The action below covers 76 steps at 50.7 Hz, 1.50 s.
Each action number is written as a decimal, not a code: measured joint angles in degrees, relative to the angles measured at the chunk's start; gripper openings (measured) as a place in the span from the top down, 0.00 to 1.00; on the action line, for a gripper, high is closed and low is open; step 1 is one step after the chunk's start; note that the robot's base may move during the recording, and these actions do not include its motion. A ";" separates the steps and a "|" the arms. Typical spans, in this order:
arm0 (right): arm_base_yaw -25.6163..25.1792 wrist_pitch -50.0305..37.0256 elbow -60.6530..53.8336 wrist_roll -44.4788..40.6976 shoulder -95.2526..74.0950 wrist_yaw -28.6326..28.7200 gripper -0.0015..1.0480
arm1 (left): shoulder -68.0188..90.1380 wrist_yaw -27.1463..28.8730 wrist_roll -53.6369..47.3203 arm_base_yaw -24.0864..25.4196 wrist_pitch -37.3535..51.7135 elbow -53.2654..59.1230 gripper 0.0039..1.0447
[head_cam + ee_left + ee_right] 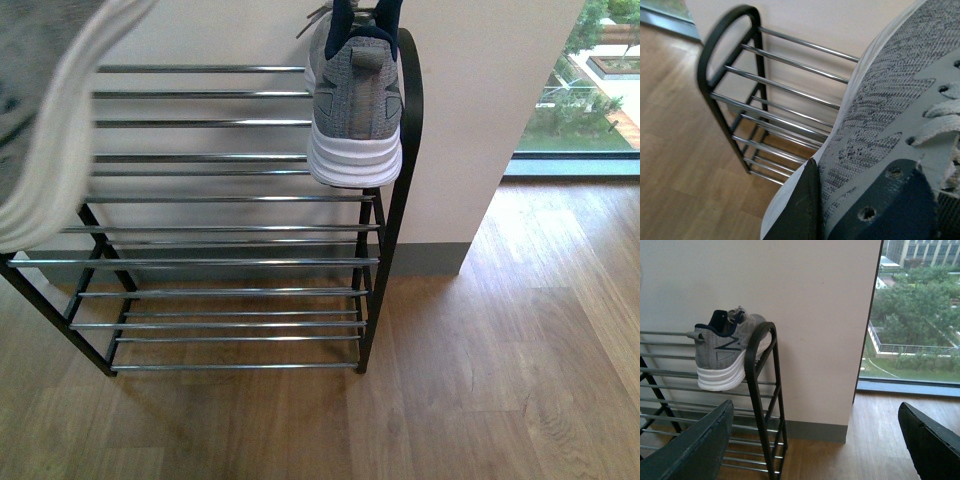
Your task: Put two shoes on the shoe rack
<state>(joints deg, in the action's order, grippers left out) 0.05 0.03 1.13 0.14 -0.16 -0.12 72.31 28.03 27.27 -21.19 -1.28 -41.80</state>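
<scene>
Nearest my body camera, the first shoe (40, 130) hangs blurred before the left end of the rack (230, 261), clamped in the left gripper (807, 200) (only that wrist's view shows a finger, pressed against the sole). The right gripper (815, 407) gapes wide, holding nothing. Farther off, the second shoe (355, 100) sits heel-out at the top shelf's right end. I count two shoes, one rack.

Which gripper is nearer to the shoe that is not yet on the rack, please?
Left. The left gripper grips the loose shoe, before the rack's left end; the right gripper hangs open off the rack's right end, facing the placed shoe.
</scene>
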 joint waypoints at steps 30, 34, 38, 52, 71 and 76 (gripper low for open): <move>0.00 0.00 0.00 0.02 0.00 0.00 0.09 | 41.90 -4.42 21.20 -4.17 -23.34 -49.35 0.99; 0.00 0.00 0.00 0.00 0.00 0.00 0.09 | 45.46 -6.25 24.70 -5.44 -26.10 -54.10 0.99; 0.00 0.00 0.00 0.00 0.00 0.00 0.09 | 47.87 -5.86 27.12 -6.23 -28.22 -57.00 0.99; 0.00 0.00 0.00 0.00 0.00 0.00 0.09 | 50.51 -5.38 28.30 -6.58 -34.51 -59.93 0.99; 0.00 0.00 0.00 0.02 0.00 -0.02 0.09 | 50.45 -5.16 11.63 -6.54 -37.92 -60.00 0.99; 0.00 0.00 0.00 0.00 0.00 0.00 0.09 | 50.16 -5.62 7.50 -6.45 -36.74 -60.00 0.99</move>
<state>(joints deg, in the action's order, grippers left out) 0.05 0.03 1.13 0.14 -0.16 -0.12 122.48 22.41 34.76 -27.64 -38.02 -101.80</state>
